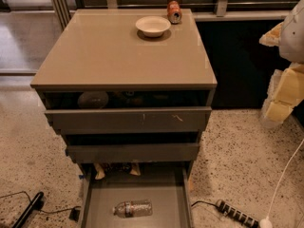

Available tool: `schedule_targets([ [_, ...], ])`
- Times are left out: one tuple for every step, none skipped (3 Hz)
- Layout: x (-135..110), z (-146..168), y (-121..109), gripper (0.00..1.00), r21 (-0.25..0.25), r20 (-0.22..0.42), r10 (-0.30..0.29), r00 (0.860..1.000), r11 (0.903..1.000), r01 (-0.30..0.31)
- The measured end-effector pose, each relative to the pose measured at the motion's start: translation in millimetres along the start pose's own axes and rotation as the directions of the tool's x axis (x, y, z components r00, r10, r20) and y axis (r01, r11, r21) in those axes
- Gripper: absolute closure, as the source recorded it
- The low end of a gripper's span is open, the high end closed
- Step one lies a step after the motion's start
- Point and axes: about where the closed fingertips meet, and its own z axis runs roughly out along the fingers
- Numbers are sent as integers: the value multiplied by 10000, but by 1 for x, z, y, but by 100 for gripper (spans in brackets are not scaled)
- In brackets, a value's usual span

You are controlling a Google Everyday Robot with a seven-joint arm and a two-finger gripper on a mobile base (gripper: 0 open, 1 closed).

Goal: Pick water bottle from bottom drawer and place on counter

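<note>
The water bottle [133, 208] is small, clear and crinkled, with a white cap. It lies on its side on the flat grey floor of the bottom drawer [166, 194], which is pulled out at the lower middle. The counter [109, 51] is the glossy tan top of the cabinet. My gripper [281, 91], white with pale yellow parts, hangs at the far right edge. It is higher than the cabinet's top, well to the right of the cabinet and far above the bottle. It holds nothing that I can see.
A white bowl [153, 25] and an orange-red soda can [174, 12] stand at the counter's back. The two upper drawers [128, 120] are partly open. A power strip [236, 213] and white cable [285, 175] lie on the speckled floor at right, and a black cable [28, 208] at left.
</note>
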Motion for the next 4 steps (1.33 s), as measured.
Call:
schedule_targets([
  [0,0,0,0,18,35,6,10000,10000,-6],
  [-3,25,15,0,-457,84,-56,9999,9989,60],
  [-12,84,57,0,-1522,185,-592,9981,9864,613],
  [-7,131,96,0,-2518,53,-1016,9948,9626,996],
])
